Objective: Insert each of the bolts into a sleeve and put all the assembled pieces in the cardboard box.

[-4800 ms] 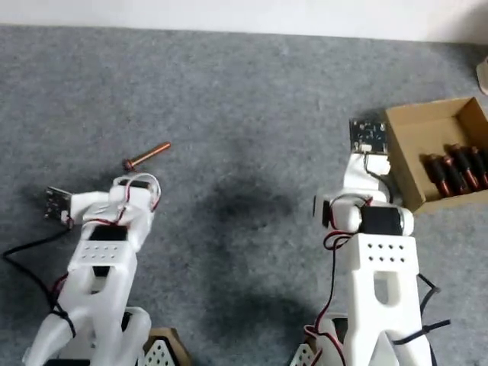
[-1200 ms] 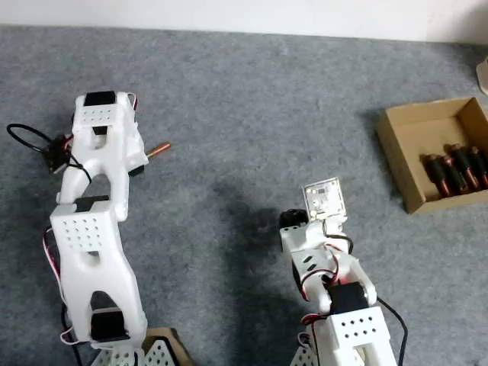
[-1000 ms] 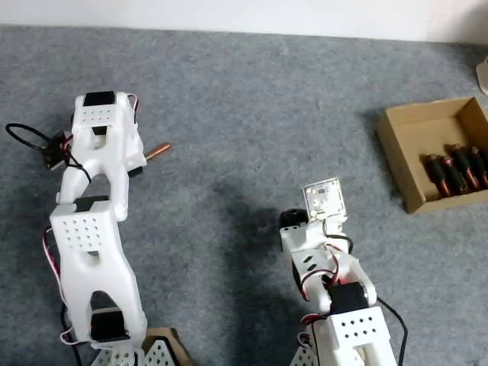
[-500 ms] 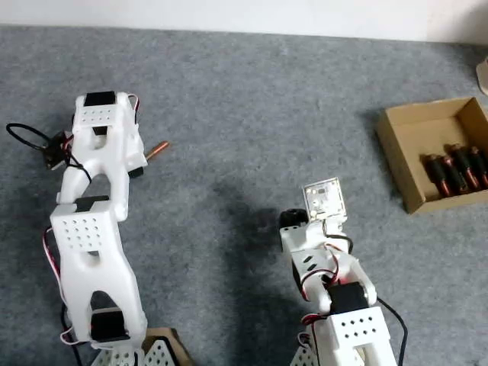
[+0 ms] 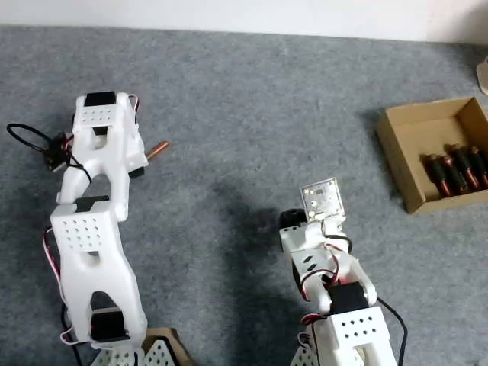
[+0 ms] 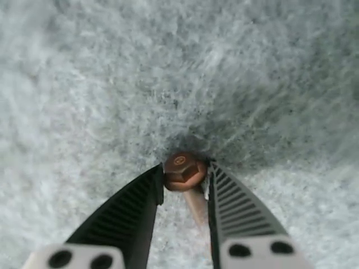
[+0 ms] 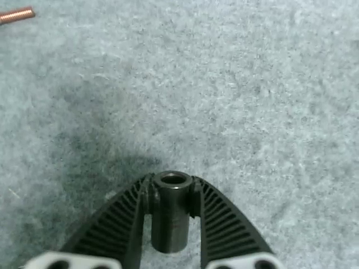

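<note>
Copper bolt [image 6: 182, 168] is lying on the grey tabletop [image 5: 252, 99], the left gripper [image 6: 184, 175] straddling its hex head, shank sticking out rightward. Well apart on that side, the right gripper [image 7: 171, 185] is grasping the black sleeve [image 7: 170, 218], open bore facing outward.

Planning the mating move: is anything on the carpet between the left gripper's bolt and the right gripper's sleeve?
Nothing. The right wrist view shows bare carpet from the sleeve to the bolt; the high view agrees.
</note>
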